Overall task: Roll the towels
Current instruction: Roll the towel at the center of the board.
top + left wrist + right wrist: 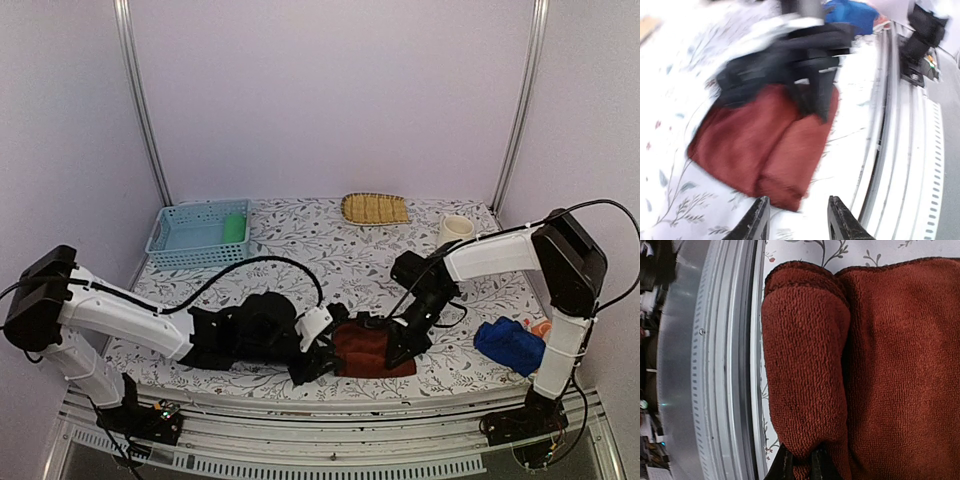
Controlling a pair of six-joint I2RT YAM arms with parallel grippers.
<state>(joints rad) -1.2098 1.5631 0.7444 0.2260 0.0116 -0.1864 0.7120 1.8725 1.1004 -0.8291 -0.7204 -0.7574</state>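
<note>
Red-brown towel (372, 348) approx half rolled, flat part left; R gripper (800, 467) pinched narrow on roll end; L gripper (797, 220) apart, empty; blue towel (510, 345) bunched, prob unrolled

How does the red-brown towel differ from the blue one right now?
The red-brown towel lies mostly flat with its near edge rolled, pinched by the right gripper; the blue towel sits bunched and untouched. Red-brown is front centre; blue is far right. Both are single-colour cloths.
</note>
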